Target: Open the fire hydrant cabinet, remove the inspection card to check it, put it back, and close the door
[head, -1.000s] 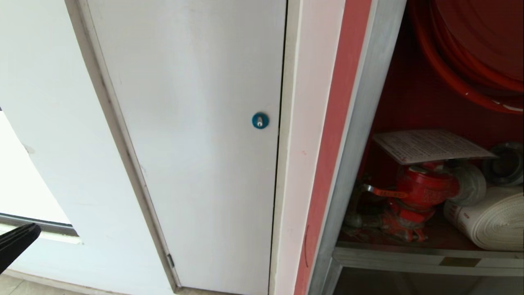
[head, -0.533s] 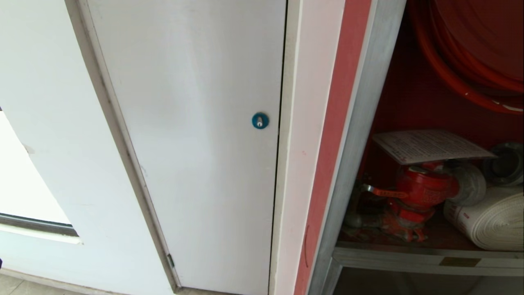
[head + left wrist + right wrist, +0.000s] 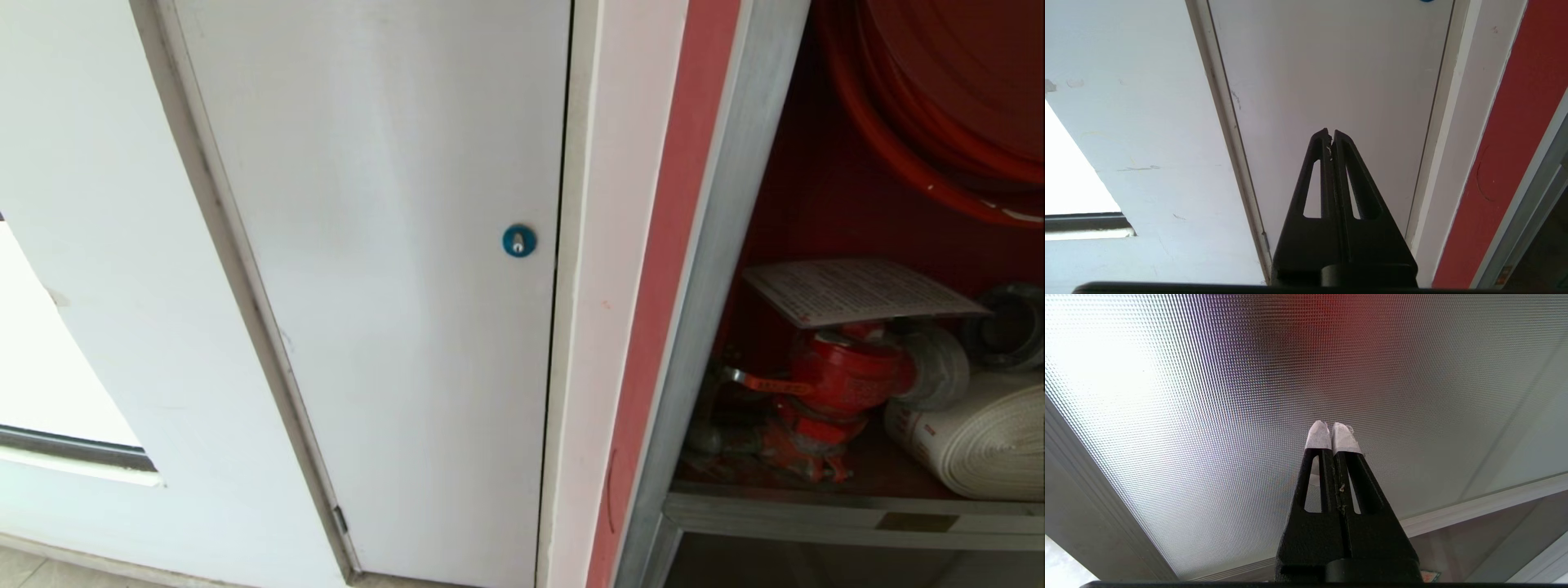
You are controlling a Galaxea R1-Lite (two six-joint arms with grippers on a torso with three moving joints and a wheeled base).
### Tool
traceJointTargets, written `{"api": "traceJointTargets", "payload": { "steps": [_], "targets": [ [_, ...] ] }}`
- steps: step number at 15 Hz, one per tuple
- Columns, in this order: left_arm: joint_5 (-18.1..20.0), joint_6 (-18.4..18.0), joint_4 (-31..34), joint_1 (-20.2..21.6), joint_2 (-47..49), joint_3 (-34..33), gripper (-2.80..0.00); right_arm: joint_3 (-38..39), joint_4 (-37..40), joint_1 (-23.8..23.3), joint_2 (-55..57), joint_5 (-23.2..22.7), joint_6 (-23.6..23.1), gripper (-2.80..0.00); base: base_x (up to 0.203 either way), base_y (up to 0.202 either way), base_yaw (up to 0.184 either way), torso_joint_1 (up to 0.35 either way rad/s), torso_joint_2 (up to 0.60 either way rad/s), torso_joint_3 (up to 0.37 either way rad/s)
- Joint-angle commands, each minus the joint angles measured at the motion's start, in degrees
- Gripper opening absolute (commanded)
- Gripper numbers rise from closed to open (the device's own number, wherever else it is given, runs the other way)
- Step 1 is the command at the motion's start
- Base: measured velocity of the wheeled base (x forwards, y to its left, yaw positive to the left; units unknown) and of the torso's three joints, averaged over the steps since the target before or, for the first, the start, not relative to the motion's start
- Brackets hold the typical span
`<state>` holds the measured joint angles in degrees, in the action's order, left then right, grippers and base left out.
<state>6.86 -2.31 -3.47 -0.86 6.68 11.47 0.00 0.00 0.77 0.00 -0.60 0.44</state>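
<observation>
White wall and a plain grey door

A pale grey door (image 3: 384,269) with a round blue lock (image 3: 519,240) fills the middle of the head view, set in a white wall (image 3: 98,245). A bright window (image 3: 49,367) sits at the lower left, and a strip of floor (image 3: 33,567) shows in the bottom left corner.

the fire hydrant cabinet (image 3: 718,269) is standing open at the right of the head view, its silver aluminium frame edging a red interior. the inspection card (image 3: 857,290), a thin pale rectangle with fine print, is lying flat and slightly tilted on top of the red valve (image 3: 845,380). a red hose reel (image 3: 939,106) is hanging above, and a white rolled hose (image 3: 980,445) is resting beside the valve.
</observation>
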Motion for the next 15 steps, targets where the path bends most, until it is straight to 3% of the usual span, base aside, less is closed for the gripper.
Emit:
{"api": "traceJointTargets", "payload": {
  "steps": [1, 6, 8, 10, 13, 15],
  "targets": [
    [0.0, -0.1, -0.1, 0.2, -5.5, -2.9, -2.8, 0.0, 0.0, 0.0, 0.1, 0.0, 0.0, -2.8, 0.0, 0.0, 0.0, 0.0, 0.0, 0.0],
    [-1.4, -1.1, -0.8, 0.2, -6.7, -10.4, -2.8, 0.0, 0.0, 0.0, 0.1, 0.0, 0.0, -2.8, 0.0, 0.0, 0.0, 0.0, 0.0, 0.0],
    [-3.8, -1.3, -0.9, 0.2, -6.7, -12.0, -2.8, 0.0, 0.0, 0.0, 0.1, 0.0, 0.0, -2.8, 0.0, 0.0, 0.0, 0.0, 0.0, 0.0],
    [-4.1, -0.9, -0.8, 0.2, -6.7, -12.1, -2.8, 0.0, 0.0, 0.0, 0.1, 0.0, 0.0, -2.8, 0.0, 0.0, 0.0, 0.0, 0.0, 0.0],
    [-5.1, 0.2, 5.1, 0.2, -6.7, -11.2, -2.8, 0.0, 0.0, 0.0, 0.1, 0.0, 0.0, -2.8, 0.0, 0.0, 0.0, 0.0, 0.0, 0.0],
    [-5.1, 0.5, 4.4, 0.2, -6.7, -11.3, -2.8, 0.0, 0.0, 0.0, 0.1, 0.0, 0.0, -2.8, 0.0, 0.0, 0.0, 0.0, 0.0, 0.0]
  ]
}}
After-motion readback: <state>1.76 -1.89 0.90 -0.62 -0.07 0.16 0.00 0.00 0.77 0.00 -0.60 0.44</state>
